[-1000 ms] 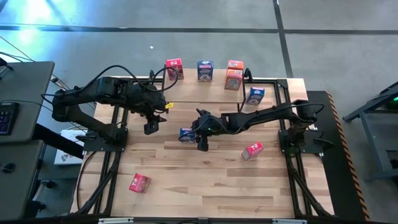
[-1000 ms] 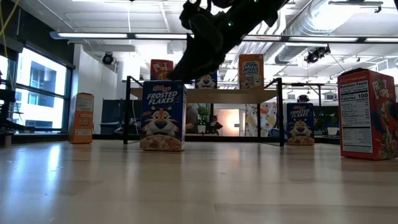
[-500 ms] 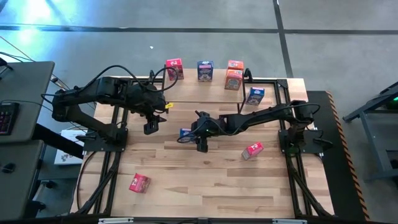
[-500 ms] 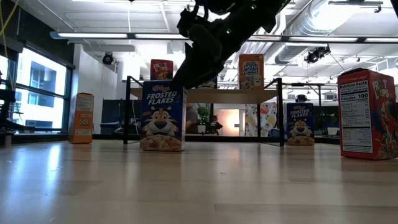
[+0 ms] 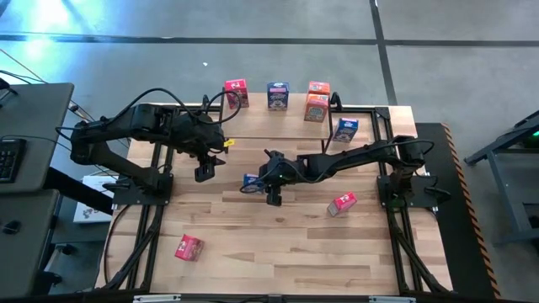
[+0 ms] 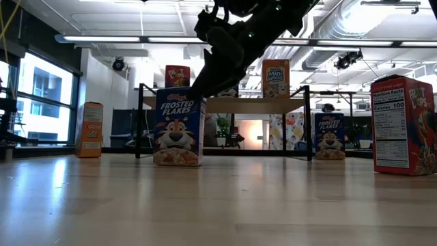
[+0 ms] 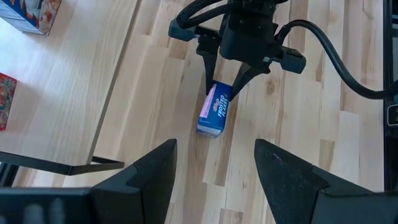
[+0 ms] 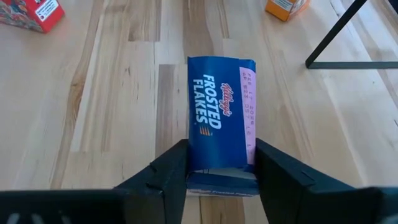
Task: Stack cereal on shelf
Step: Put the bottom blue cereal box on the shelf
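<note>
A blue Frosted Flakes cereal box point(image 5: 250, 179) point(image 6: 179, 126) stands upright on its bottom near the table's middle. My right gripper point(image 8: 222, 177) is shut on the box near its top, and the left wrist view shows that gripper point(image 7: 225, 78) astride it. My left gripper point(image 5: 205, 172) point(image 7: 214, 186) hangs open above the table to the box's left, with nothing between its fingers. The shelf point(image 6: 252, 104) stands at the far edge. It carries a red box point(image 6: 177, 75) and a Mini Wheats box point(image 6: 276, 78). My right gripper pinches the blue box between its two fingers point(image 8: 168, 174), on two opposite sides just below the top end point(image 8: 194, 163). The fingers slant down at it from the table's right. The box stands upright, its bottom on the table.
A red box point(image 5: 341, 203) lies right of centre and a pink-red one point(image 5: 189, 247) near the front left. A blue box point(image 5: 345, 129) and an orange box point(image 5: 316, 108) stand by the shelf's right end. Bare wood lies between the front boxes.
My right gripper has come slightly farther down around the blue box's top. The box stands where it was.
</note>
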`<action>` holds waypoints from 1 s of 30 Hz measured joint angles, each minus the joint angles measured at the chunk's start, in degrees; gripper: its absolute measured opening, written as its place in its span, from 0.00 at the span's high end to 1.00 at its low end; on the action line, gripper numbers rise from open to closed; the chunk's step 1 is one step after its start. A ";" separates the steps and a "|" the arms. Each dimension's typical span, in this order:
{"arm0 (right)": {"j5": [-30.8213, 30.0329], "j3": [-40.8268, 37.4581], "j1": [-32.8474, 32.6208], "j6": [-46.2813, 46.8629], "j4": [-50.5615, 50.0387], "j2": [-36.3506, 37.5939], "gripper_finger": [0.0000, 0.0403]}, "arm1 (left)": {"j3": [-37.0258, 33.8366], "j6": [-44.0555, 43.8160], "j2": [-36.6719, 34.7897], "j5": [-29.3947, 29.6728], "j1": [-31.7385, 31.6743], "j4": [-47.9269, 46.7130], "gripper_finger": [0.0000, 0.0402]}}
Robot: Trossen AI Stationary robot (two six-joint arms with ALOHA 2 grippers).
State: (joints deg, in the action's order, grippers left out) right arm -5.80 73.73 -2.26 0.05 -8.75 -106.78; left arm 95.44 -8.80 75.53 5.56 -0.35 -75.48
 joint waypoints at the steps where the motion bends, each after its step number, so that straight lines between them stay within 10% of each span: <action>1: 0.06 0.00 0.00 -0.02 -0.12 0.16 0.61 | 0.00 0.00 0.00 0.00 0.01 0.00 0.49; 30: 3.05 0.09 7.48 -7.80 -10.05 20.60 0.62 | 0.00 0.00 0.00 0.02 0.01 -0.11 0.49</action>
State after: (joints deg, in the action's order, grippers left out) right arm -2.76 73.82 5.22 -7.74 -18.80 -86.18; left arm 95.44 -8.80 75.53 5.58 -0.34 -75.59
